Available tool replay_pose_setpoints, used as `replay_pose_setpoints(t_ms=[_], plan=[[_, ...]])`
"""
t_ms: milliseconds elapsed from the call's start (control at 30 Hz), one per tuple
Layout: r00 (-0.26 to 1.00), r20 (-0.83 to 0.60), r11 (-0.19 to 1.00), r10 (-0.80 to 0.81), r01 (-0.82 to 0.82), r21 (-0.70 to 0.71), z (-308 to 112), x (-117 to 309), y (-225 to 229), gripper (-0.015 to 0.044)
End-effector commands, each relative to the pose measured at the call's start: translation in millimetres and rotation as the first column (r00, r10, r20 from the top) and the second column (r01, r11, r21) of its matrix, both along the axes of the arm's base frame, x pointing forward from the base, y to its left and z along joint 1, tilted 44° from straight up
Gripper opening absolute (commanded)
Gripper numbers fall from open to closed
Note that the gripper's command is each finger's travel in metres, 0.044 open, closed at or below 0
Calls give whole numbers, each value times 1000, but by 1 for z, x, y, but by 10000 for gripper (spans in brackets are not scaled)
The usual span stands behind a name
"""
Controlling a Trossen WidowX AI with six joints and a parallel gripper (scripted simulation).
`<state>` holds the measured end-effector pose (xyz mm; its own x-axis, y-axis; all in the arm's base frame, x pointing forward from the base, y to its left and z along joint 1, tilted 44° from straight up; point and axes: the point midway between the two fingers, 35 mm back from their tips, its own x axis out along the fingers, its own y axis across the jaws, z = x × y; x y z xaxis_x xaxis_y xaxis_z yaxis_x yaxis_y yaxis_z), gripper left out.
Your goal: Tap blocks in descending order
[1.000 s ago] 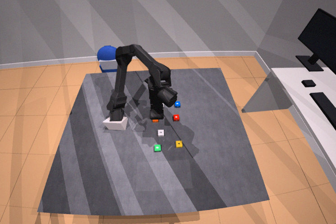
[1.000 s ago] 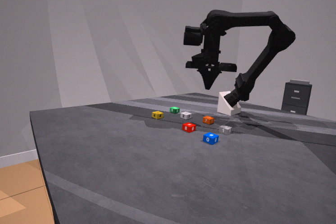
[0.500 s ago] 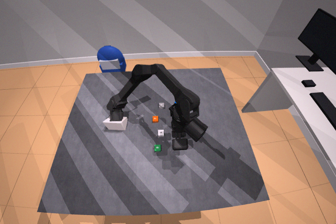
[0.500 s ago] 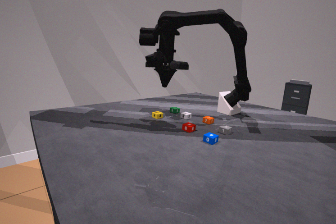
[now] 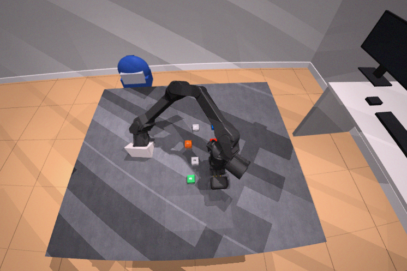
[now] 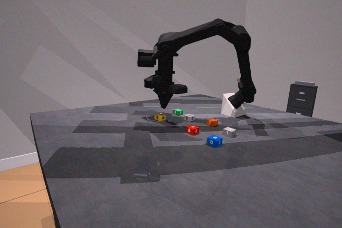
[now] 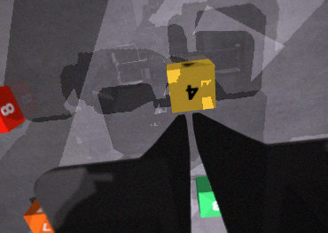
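Observation:
My gripper (image 6: 163,107) (image 7: 189,120) is shut and empty, above the yellow block 4 (image 6: 160,117) (image 7: 191,86) with a gap. That block is hidden in the top view. The red block 8 (image 6: 192,130) (image 7: 8,110) and the blue block 0 (image 6: 214,141) are partly hidden by the arm in the top view. The orange block 7 (image 5: 187,144) (image 6: 212,122) is nearer the base. The green block 3 (image 5: 190,179) (image 6: 177,112) stands beside a white block 2 (image 5: 194,161) (image 6: 189,117). A grey-white block 1 (image 5: 195,127) (image 6: 229,132) stands near the blue one.
All blocks rest on the dark grey table (image 5: 136,216) (image 6: 199,187). The arm's white base (image 5: 139,150) (image 6: 228,106) stands at the left in the top view. A white desk (image 5: 349,94) with a monitor is off to the right, beyond the table edge.

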<state>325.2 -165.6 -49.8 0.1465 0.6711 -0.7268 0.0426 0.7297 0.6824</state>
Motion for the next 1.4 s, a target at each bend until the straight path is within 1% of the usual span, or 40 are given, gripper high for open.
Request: replay_pose_setpoints(t_ms=[0,667,867,967,1200,1367], plan=[[1000,8,1000,-20,20,-2,-3,0,1,20],[1000,9,1000,-20,20,-1,-24,5,20,20],[1000,9,1000,-20,20,-1,-25,5,21,20],[1000,9,1000,-20,20,-3,-6,0,3,20],[1000,8,1000,-21,21,-3,3,-1,-6,20],[1000,6,1000,-21,21,-5,49,-12,-48,20]])
